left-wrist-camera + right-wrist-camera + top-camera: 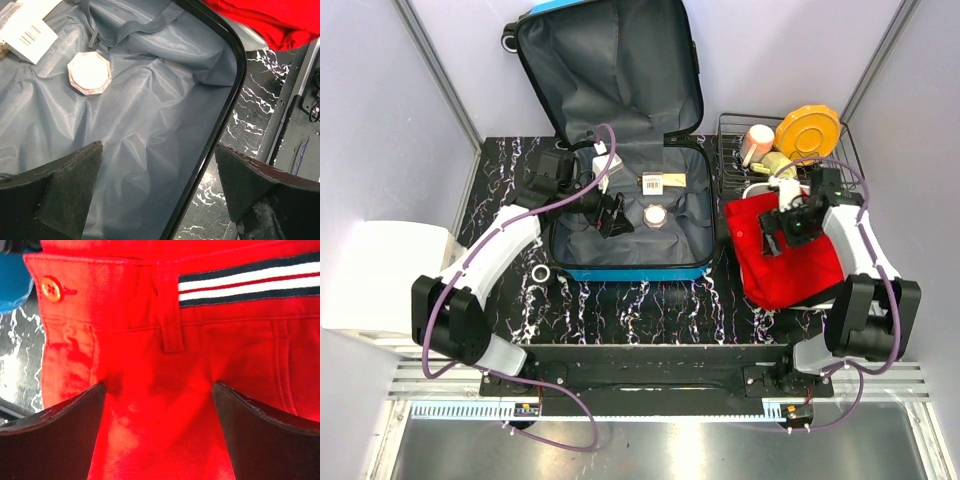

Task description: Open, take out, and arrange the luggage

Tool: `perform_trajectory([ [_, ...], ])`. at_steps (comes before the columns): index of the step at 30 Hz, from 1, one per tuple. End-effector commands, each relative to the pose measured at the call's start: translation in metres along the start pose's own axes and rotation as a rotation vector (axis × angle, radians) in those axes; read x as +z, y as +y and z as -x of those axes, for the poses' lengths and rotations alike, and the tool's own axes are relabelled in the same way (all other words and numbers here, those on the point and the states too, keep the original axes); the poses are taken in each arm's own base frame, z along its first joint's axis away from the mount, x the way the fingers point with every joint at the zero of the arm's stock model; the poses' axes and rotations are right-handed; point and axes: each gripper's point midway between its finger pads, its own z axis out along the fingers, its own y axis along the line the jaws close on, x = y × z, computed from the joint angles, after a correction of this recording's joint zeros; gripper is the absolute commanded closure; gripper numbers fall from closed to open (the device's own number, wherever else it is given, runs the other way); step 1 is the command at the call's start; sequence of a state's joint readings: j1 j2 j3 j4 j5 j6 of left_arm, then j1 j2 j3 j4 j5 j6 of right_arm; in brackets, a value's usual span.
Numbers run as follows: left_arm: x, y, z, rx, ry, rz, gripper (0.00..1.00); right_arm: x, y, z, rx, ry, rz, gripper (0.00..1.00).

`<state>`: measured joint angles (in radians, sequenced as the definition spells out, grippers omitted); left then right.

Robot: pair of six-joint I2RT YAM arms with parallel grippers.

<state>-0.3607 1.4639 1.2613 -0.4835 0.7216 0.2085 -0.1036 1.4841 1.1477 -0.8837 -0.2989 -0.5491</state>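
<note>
The blue luggage point(630, 271) lies open on the table, its lid point(610, 70) standing up at the back and its grey lining showing. Inside lie a white card point(663, 182) and a pinkish octagonal jar point(654, 215). My left gripper point(612, 215) is open and empty over the lining, left of the jar. The left wrist view shows the jar point(89, 73), the card point(27, 30) and the case's black rim point(235, 90) ahead of the open left gripper point(159, 170). My right gripper point(770, 232) is open just over folded red trousers point(790, 270), which fill the right wrist view point(160, 340).
A wire basket point(730, 140) at the back right holds an orange plate point(807, 130), a pink and white cup and a yellow item point(775, 163). A small metal ring point(541, 272) lies left of the case. A white bin point(380, 280) stands at the far left.
</note>
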Motion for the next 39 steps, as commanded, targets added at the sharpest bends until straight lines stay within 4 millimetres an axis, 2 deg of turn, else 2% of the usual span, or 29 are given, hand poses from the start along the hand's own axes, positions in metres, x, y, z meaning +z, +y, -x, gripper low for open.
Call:
perform_trajectory([
  [1,-0.001,0.010,0.002,0.010,0.006,0.037,0.01,0.033,-0.093,-0.077,0.076,0.191,-0.141,0.01],
  [2,-0.001,0.011,0.001,0.006,0.010,0.041,0.01,0.027,-0.103,-0.090,0.102,0.200,-0.148,0.01],
  [4,0.000,0.013,0.001,0.003,0.016,0.050,0.01,0.020,-0.104,-0.106,0.081,0.215,-0.112,0.00],
  [8,-0.005,0.021,0.006,-0.015,0.027,0.080,0.01,-0.002,-0.117,-0.120,0.054,0.203,-0.109,0.00],
  [11,-0.011,0.032,0.010,-0.045,0.041,0.119,0.01,-0.019,-0.126,-0.101,0.045,0.155,-0.109,0.00],
  [12,-0.013,0.035,0.011,-0.058,0.044,0.136,0.01,-0.030,-0.127,-0.081,0.039,0.095,-0.102,0.00],
  [14,-0.025,0.045,0.014,-0.078,0.057,0.190,0.01,-0.047,-0.124,-0.057,0.055,0.021,-0.089,0.00],
  [15,-0.030,0.049,0.014,-0.085,0.063,0.208,0.01,-0.062,-0.120,-0.036,0.057,-0.042,-0.072,0.00],
  [16,-0.041,0.056,0.010,-0.112,0.077,0.237,0.01,-0.070,-0.115,-0.025,0.078,-0.074,-0.061,0.00],
  [17,-0.050,0.059,0.014,-0.114,0.071,0.256,0.01,-0.087,-0.114,-0.007,0.065,-0.124,-0.072,0.00],
  [18,-0.061,0.060,0.017,-0.111,0.065,0.283,0.01,-0.094,-0.105,0.003,0.070,-0.158,-0.048,0.00],
  [19,-0.078,0.070,0.012,-0.134,0.072,0.349,0.01,-0.097,-0.096,0.013,0.076,-0.178,-0.037,0.00],
  [20,-0.088,0.074,0.010,-0.143,0.072,0.383,0.01,-0.109,-0.091,0.026,0.058,-0.214,-0.052,0.00],
  [21,-0.104,0.073,0.014,-0.139,0.054,0.421,0.01,-0.113,-0.084,0.035,0.053,-0.237,-0.041,0.00],
  [23,-0.136,0.082,0.006,-0.179,0.051,0.507,0.01,-0.122,-0.062,0.058,0.024,-0.282,-0.032,0.00],
  [24,-0.155,0.080,0.008,-0.174,0.037,0.560,0.01,-0.123,-0.053,0.067,0.010,-0.300,-0.018,0.00],
  [25,-0.180,0.091,-0.004,-0.222,0.058,0.653,0.01,-0.125,-0.043,0.074,0.028,-0.314,-0.003,0.00],
  [26,-0.198,0.094,-0.005,-0.240,0.052,0.713,0.01,-0.124,-0.028,0.085,0.004,-0.326,0.020,0.00],
  [27,-0.217,0.092,-0.005,-0.262,0.033,0.775,0.01,-0.123,-0.022,0.092,0.001,-0.341,0.034,0.00],
  [28,-0.246,0.099,-0.018,-0.320,0.038,0.879,0.01,-0.123,-0.016,0.097,0.031,-0.350,0.050,0.00],
  [30,-0.279,0.091,-0.021,-0.345,-0.003,0.986,0.01,-0.120,0.002,0.108,0.026,-0.363,0.100,0.00],
  [31,-0.303,0.092,-0.031,-0.378,0.001,1.076,0.01,-0.117,0.008,0.110,0.043,-0.360,0.121,0.00],
  [33,-0.328,0.082,-0.034,-0.348,0.011,1.157,0.01,-0.112,0.021,0.117,0.023,-0.349,0.152,0.00],
  [34,-0.340,0.077,-0.043,-0.363,0.044,1.194,0.02,-0.111,0.025,0.118,0.018,-0.346,0.162,0.00],
  [35,-0.351,0.070,-0.037,-0.336,0.045,1.207,0.08,-0.110,0.029,0.121,0.010,-0.342,0.177,0.00],
  [36,-0.356,0.063,-0.047,-0.327,0.101,1.177,0.11,-0.109,0.037,0.124,-0.010,-0.339,0.197,0.00],
  [37,-0.367,0.059,-0.041,-0.308,0.103,1.197,0.14,-0.107,0.040,0.126,-0.017,-0.335,0.213,0.00],
  [39,-0.379,0.055,-0.055,-0.334,0.175,1.188,0.23,-0.107,0.046,0.133,-0.035,-0.337,0.230,0.00],
])
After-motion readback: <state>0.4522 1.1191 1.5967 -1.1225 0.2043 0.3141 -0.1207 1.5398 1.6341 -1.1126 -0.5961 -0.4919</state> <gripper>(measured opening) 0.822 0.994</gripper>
